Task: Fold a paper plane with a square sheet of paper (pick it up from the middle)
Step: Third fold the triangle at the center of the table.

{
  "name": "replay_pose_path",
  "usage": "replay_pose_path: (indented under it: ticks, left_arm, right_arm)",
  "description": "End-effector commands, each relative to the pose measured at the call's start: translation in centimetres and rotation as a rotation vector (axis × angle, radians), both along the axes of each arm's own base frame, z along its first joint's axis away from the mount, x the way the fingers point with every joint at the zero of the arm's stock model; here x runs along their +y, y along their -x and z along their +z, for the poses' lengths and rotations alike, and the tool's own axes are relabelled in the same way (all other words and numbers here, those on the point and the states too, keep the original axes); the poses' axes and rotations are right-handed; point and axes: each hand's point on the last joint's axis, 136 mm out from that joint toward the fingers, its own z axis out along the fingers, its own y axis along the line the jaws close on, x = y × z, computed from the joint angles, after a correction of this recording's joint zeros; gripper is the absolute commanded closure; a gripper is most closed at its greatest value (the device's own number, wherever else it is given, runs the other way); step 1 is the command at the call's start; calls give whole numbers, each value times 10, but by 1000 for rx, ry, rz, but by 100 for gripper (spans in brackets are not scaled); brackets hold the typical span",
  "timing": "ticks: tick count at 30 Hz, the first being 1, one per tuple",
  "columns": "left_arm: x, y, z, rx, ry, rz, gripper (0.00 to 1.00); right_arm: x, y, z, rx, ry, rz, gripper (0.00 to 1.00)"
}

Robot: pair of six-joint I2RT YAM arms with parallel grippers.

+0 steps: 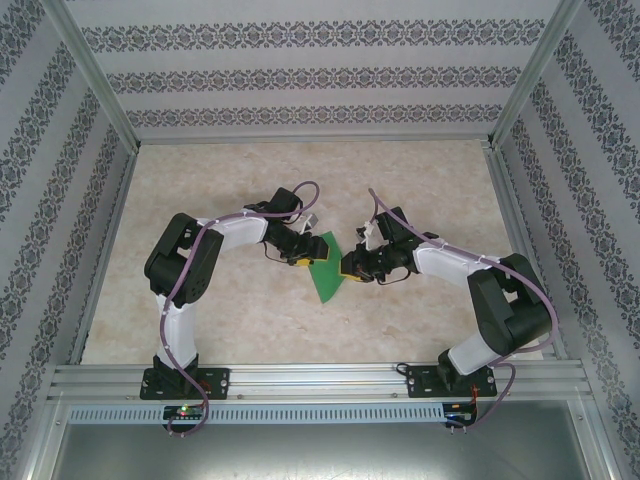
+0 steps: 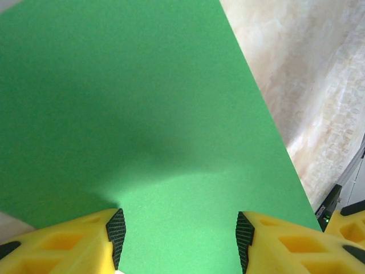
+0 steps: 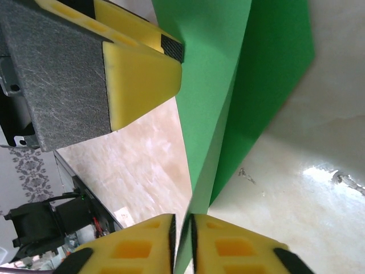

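Observation:
The square sheet of paper (image 1: 326,272) is bright green and lies mid-table between both grippers, folded along a crease into two layers (image 3: 219,85). My right gripper (image 3: 182,240) is shut on its near edge, the thin green sheet pinched between the black pads. In the top view that gripper (image 1: 349,267) sits at the paper's right side. My left gripper (image 2: 180,235) stands open, its pads wide apart, with the flat green sheet (image 2: 142,114) spread beyond and below them. It (image 1: 300,260) is at the paper's left edge. One of its yellow fingers (image 3: 142,74) touches the sheet's edge. A paper plane is out of view.
The tabletop (image 1: 230,190) is beige and marble-patterned, enclosed by patterned walls (image 1: 300,80) at the back and sides. An aluminium rail (image 1: 320,378) with both arm bases runs along the near edge. Bare table lies behind and in front of the paper.

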Motion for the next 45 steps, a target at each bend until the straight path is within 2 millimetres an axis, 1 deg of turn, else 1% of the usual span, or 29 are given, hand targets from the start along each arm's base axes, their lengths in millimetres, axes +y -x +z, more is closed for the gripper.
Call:
replay_pose_path:
  ticks: [1,9,16,20,27,31,39,45]
  left_arm:
    - [2,7,-12,34,-35,-21,43]
    - [0,5,-8,31,-27,-20,42]
    - [-1,5,-8,33,-20,-18,42]
    - [-2,5,-7,31,-14,-17,43]
    - [-5,2,-1,24,3,-12,43]
    - [-6,0,7,10,14,-8,43]
    - [-9,-7,26,-23,33,1,43]
    - [-2,-15,42,-62,26,34,42]
  right_arm:
    - [0,2,-1,-1,-8,8,87]
    - [15,-10,-5,9,-46,1,93]
    - [29,-22,-15,19,-55,-10,95]
    - [34,-28,-24,35,-56,-21,95]
    - [36,-36,-34,43,-31,-35,95]
    - [36,-35,-42,55,-10,-37,95]
    - [38,-33,-48,61,17,-18,94]
    - [37,-31,-51,67,44,-7,94]
